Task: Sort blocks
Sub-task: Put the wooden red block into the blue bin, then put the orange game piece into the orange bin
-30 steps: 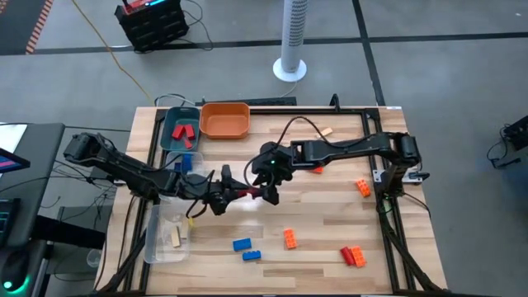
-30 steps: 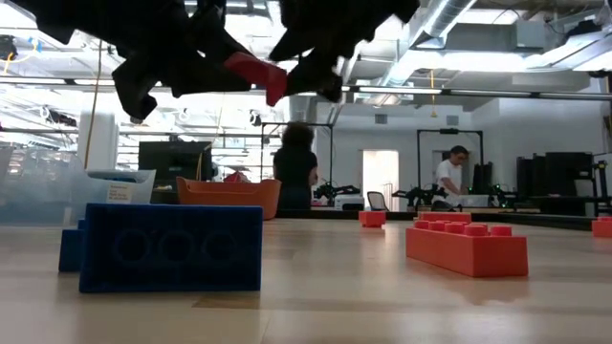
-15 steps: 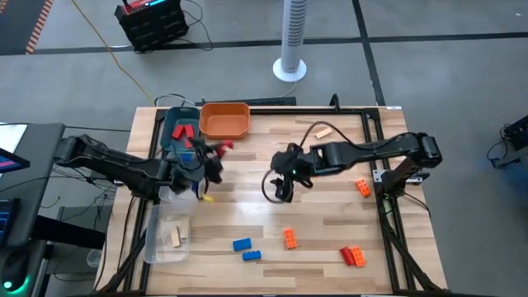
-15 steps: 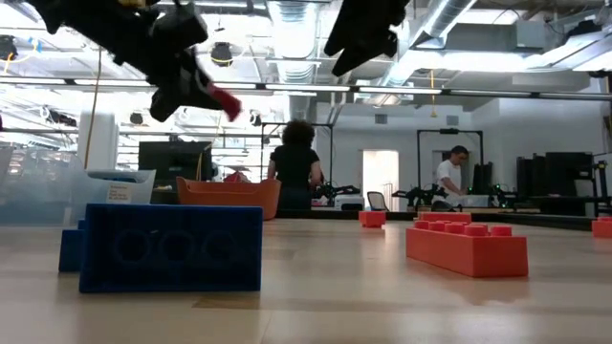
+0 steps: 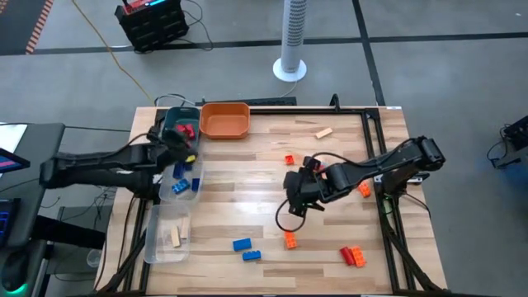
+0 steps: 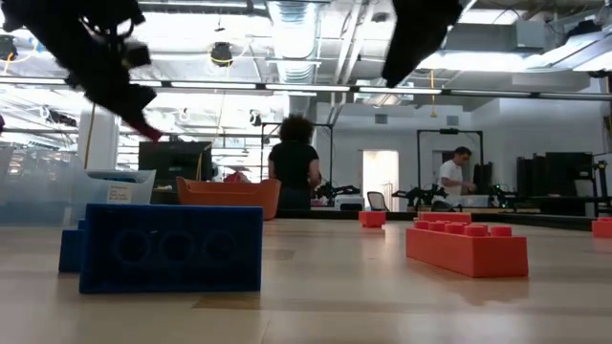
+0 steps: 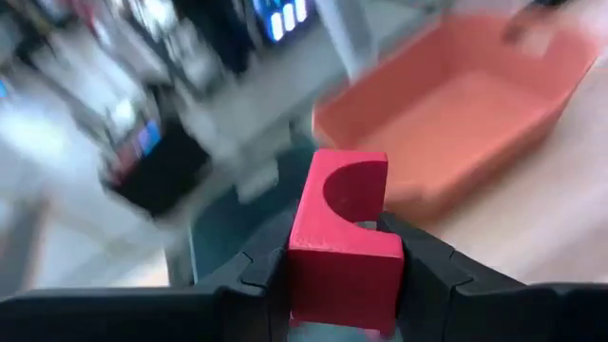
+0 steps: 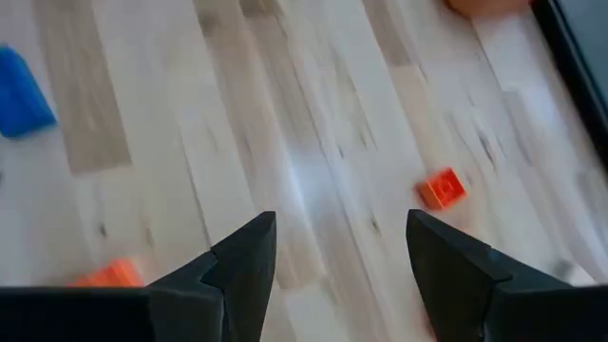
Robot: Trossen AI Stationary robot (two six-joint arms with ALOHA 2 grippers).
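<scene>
1. Where the high view looked down, the left gripper [image 5: 183, 142] hung over the teal tray [image 5: 171, 122], the orange tray [image 5: 224, 120] just beyond it; the right gripper [image 5: 299, 196] hovered mid-table above an orange block [image 5: 290, 240].
2. The left wrist view showed a red block [image 7: 342, 237] clamped between the left fingers [image 7: 271, 275].
3. The right wrist view showed parted fingers [image 8: 242, 256] holding nothing, a small orange block [image 8: 443, 188] beyond them.

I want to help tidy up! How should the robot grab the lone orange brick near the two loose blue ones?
Probably from straight above, pinching the small orange plastic brick across its two longer flat sides. It lies flat and alone on the wooden table, so fingers should fit on either side. The open right pincer hangs nearest.
</scene>
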